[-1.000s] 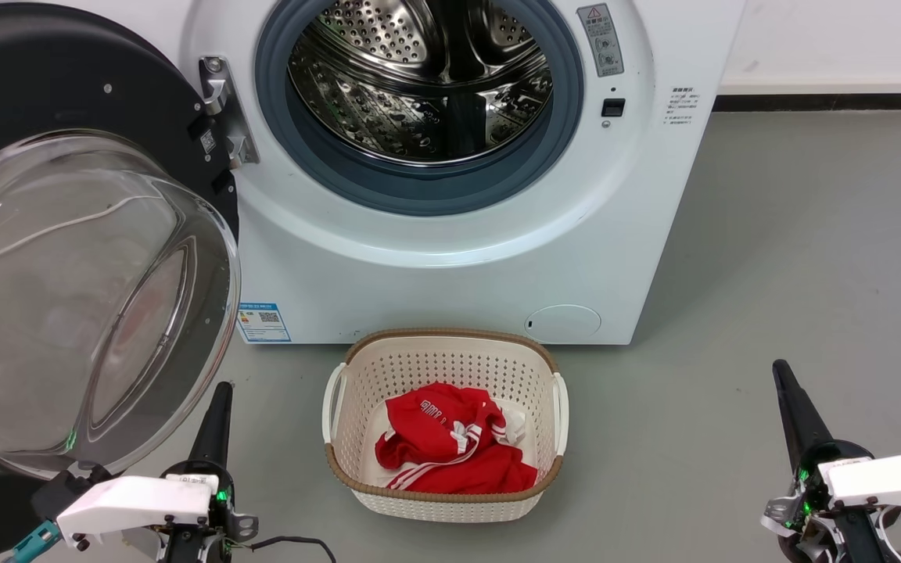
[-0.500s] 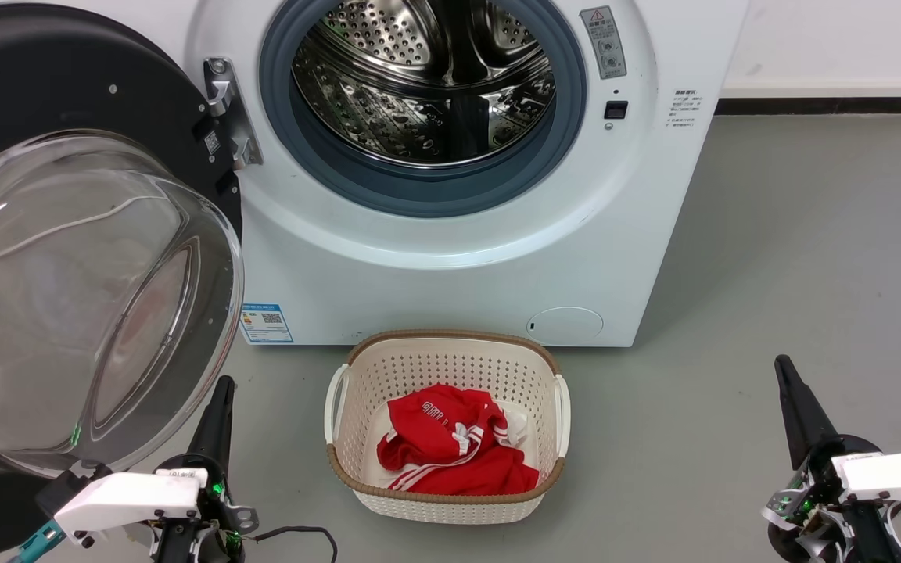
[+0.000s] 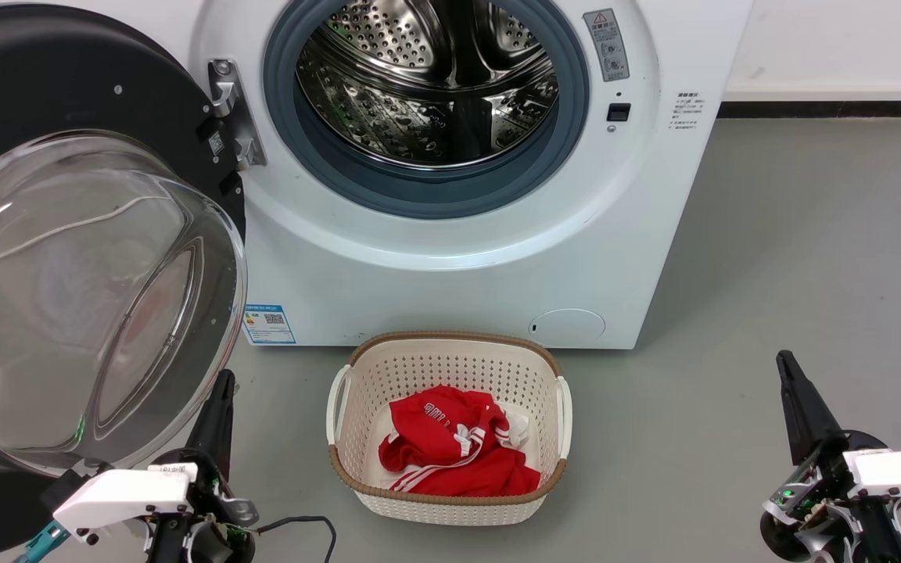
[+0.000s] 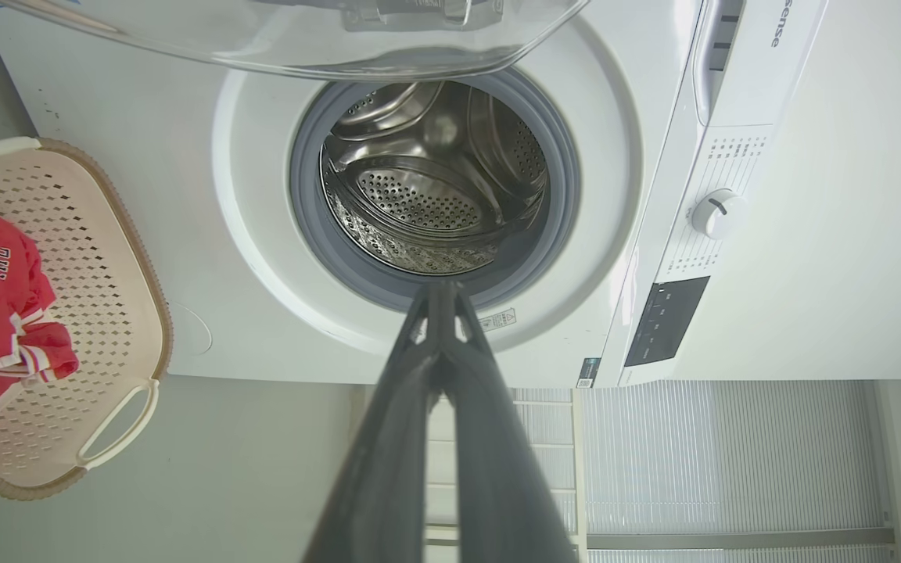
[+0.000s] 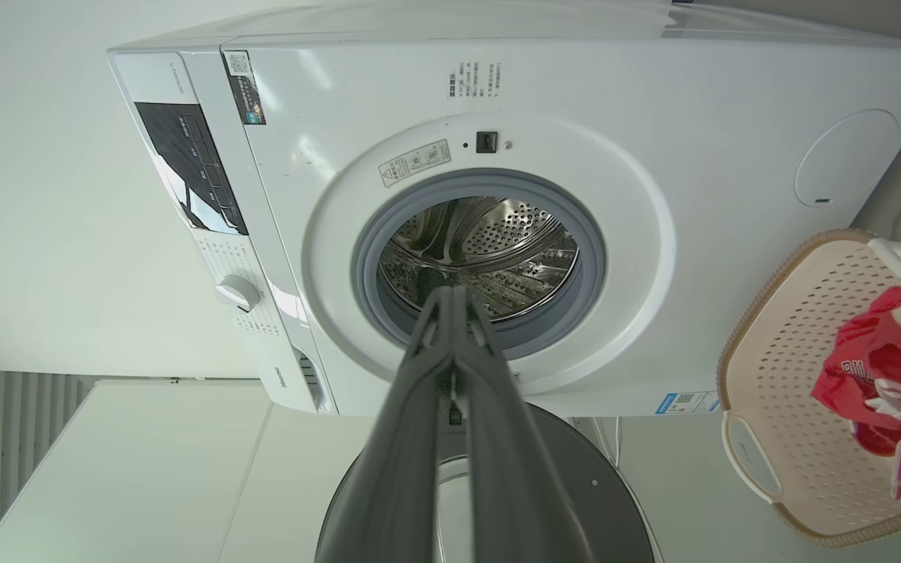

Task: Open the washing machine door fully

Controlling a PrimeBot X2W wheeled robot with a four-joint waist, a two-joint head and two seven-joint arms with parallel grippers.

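Observation:
The washing machine door is a black disc with a bulging clear glass bowl. It hangs swung wide to the left of the white washing machine, hinged at a metal bracket. The steel drum lies exposed inside its blue-grey rubber ring. My left gripper is shut and empty, low at the lower left, just below the glass bowl's edge. My right gripper is shut and empty at the lower right, over the floor. The door's glass crosses the top of the left wrist view; the black disc shows low in the right wrist view.
A cream perforated laundry basket stands on the grey floor before the machine, holding a red garment with white stripes. Open floor stretches to the right of the machine. A white wall with a dark skirting runs behind.
The whole picture has drifted slightly right and down, so the camera moved. Both grippers sit a little higher in the frame. The door stays swung open.

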